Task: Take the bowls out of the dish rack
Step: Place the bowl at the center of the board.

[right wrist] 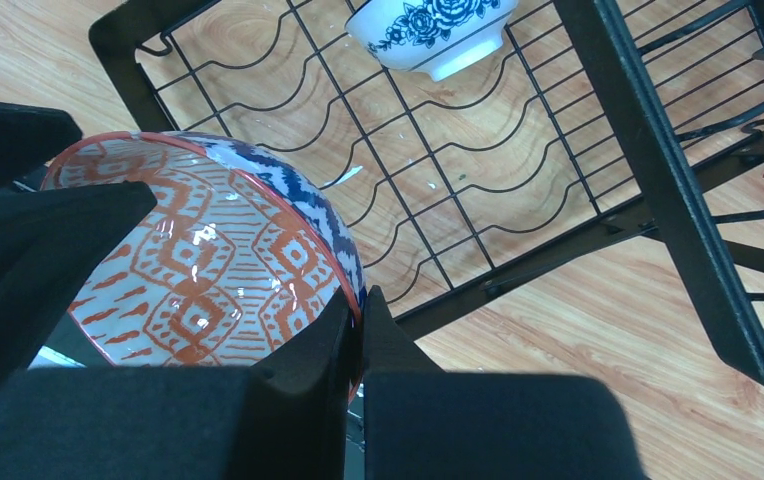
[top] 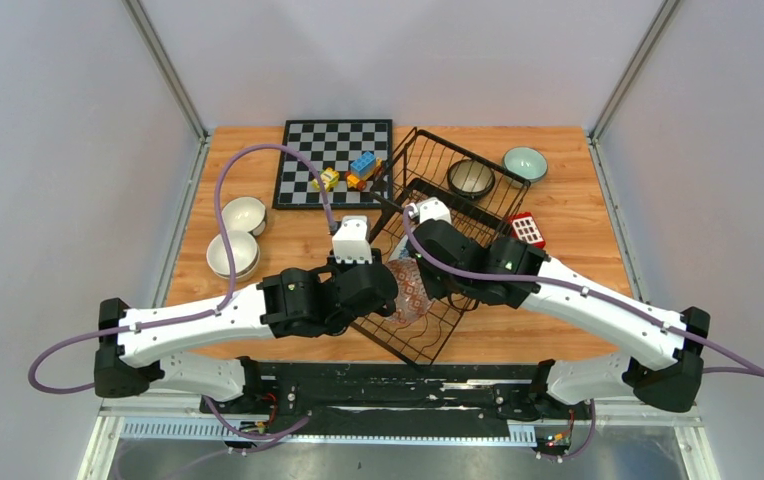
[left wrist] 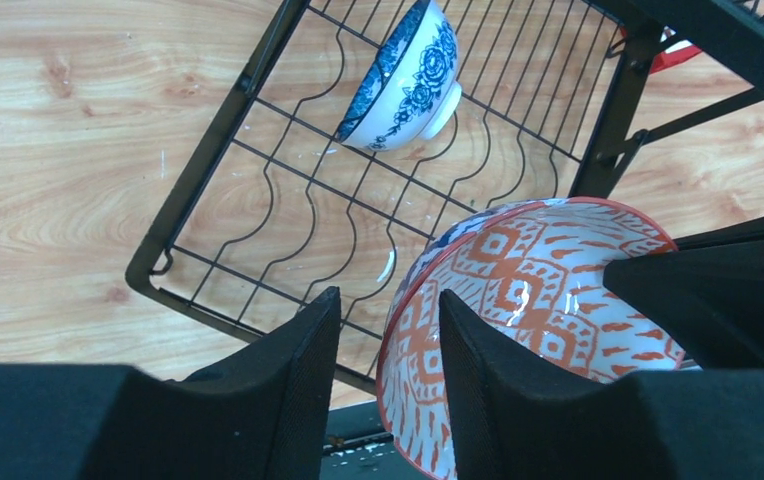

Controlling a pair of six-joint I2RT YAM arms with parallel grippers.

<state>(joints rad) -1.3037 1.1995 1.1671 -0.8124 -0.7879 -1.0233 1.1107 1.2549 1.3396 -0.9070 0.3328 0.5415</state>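
Note:
A bowl with an orange pattern inside [top: 413,297] hangs tilted over the near corner of the black wire dish rack [top: 420,152]. My right gripper [right wrist: 360,295] is shut on its red rim [right wrist: 343,262]. My left gripper [left wrist: 390,300] straddles the opposite rim [left wrist: 398,330]: one finger is inside the bowl [left wrist: 558,290], and the outer finger [left wrist: 293,385] stands a little off it, so the jaws are open. A blue-and-white floral bowl [left wrist: 408,85] leans in the rack [left wrist: 208,165]. A dark bowl [top: 471,178] sits in the rack's far end.
Two pale bowls [top: 244,214] [top: 232,254] rest on the table at the left. A mint green bowl [top: 525,163] stands right of the rack. Behind lies a chessboard [top: 308,175] with toy blocks [top: 356,170]. A red block [top: 526,229] lies by the rack.

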